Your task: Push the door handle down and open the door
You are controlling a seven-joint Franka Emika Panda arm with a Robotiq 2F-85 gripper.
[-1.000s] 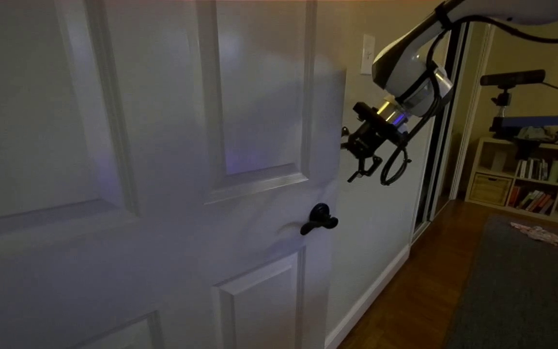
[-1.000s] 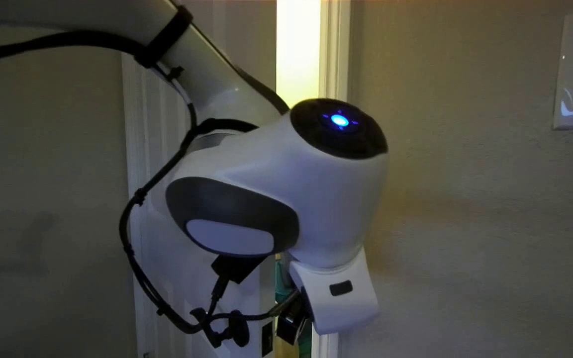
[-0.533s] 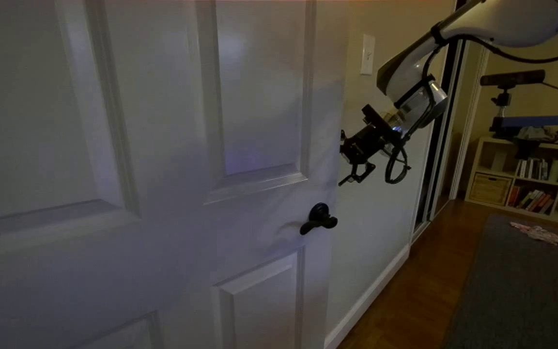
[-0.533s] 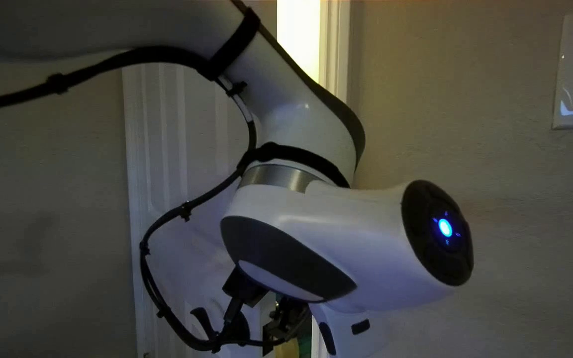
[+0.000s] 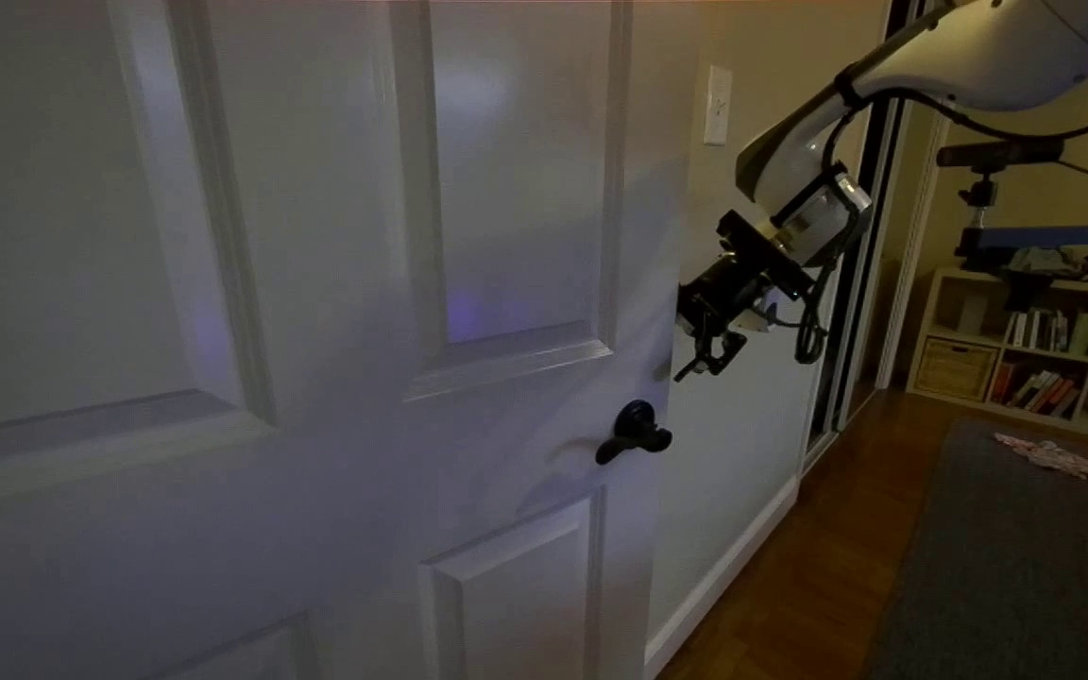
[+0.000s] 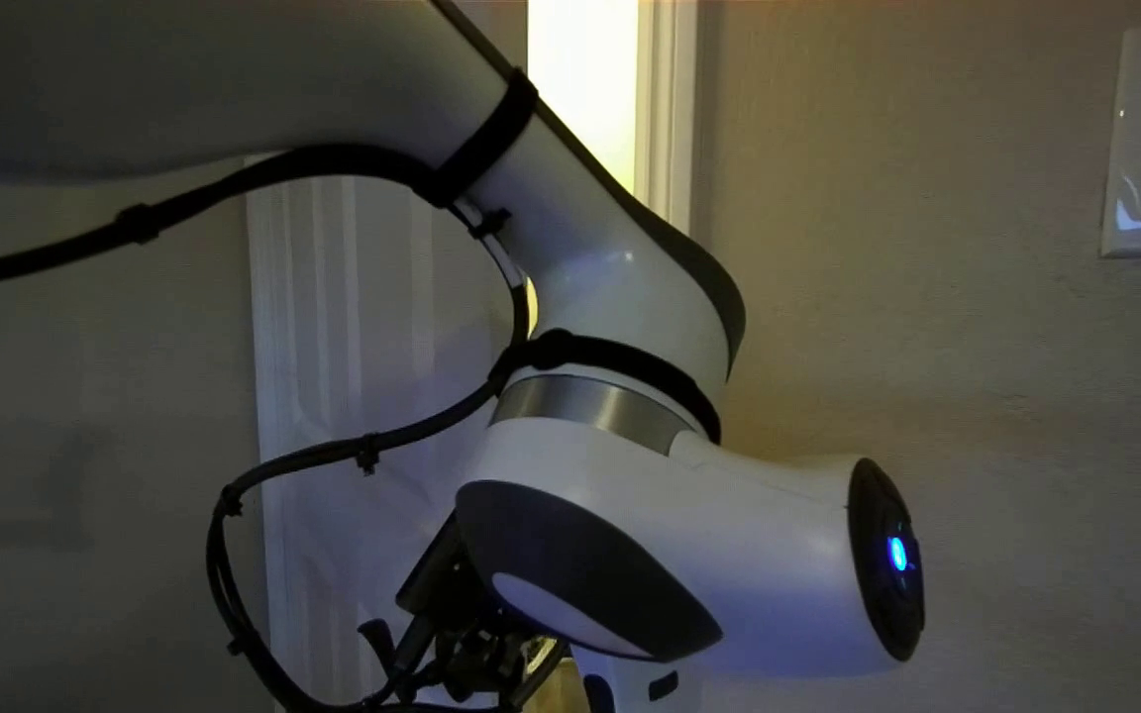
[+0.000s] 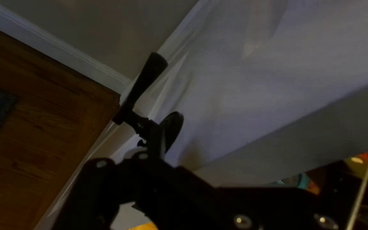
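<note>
The white panelled door (image 5: 336, 312) stands ajar; it also shows in the wrist view (image 7: 267, 83). Its dark door handle (image 5: 637, 427) sits near the free edge; in the wrist view its lever (image 7: 144, 84) points away from that edge. My black gripper (image 5: 684, 335) is open at the door's edge, above the handle. One finger (image 5: 716, 354) shows on the near side of the edge, and the other is hidden behind the door. In the wrist view a dark finger (image 7: 157, 139) overlaps the handle's base plate; I cannot tell whether they touch. The gripper holds nothing.
A bright gap (image 6: 585, 69) shows between the door and the white frame (image 6: 668, 109). A wall with a switch plate (image 5: 717, 106) runs beside it. A black cable (image 6: 333, 451) loops off the arm. A low shelf (image 5: 1007, 349) stands farther back.
The arm has come lower and its wrist has turned. The gripper went left behind the door's edge, then slightly down and right. The door has swung a little and the bright gap is wider.
</note>
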